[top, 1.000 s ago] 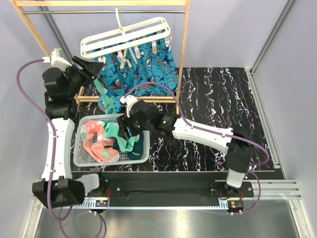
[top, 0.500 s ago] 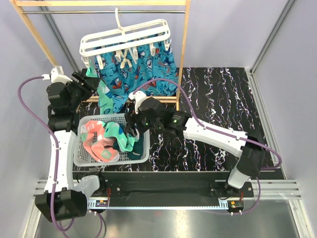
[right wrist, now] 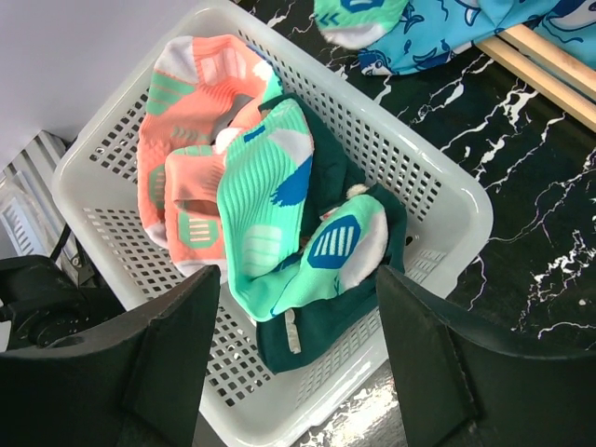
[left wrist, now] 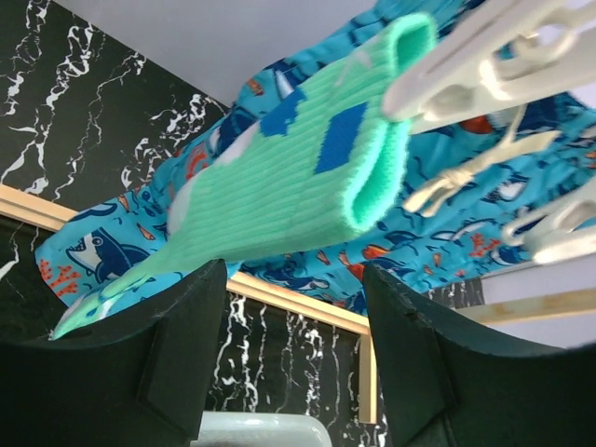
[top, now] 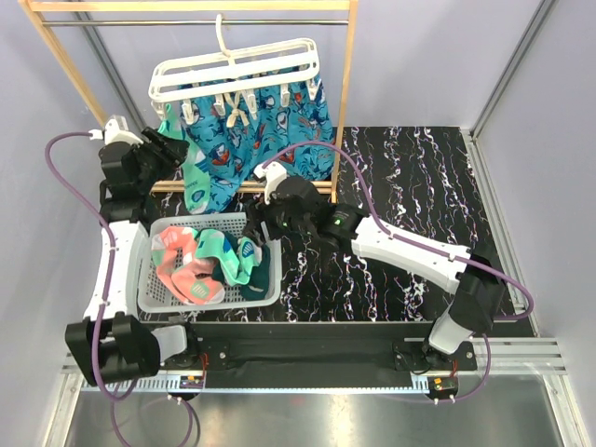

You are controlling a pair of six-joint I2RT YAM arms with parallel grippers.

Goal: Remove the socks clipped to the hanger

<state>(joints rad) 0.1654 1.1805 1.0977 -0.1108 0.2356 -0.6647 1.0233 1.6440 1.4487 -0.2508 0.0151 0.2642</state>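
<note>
I am holding the left gripper (left wrist: pixel 293 312), jaws wide, just short of the mint sock (left wrist: pixel 270 191) hanging clipped on the hanger (top: pixel 237 70). Grasp near the cuff (left wrist: pixel 377 177) (pull straight off the clip (left wrist: pixel 447 70)). The right gripper (right wrist: pixel 298 340) is hovering wide over the basket (right wrist: pixel 447 191).

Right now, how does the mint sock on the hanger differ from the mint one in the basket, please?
The hanging sock is clipped to the hanger; the basket sock lies in the basket. The hanging sock dangles straight; the basket sock is crumpled among other socks. Both are mint with blue patches.
</note>
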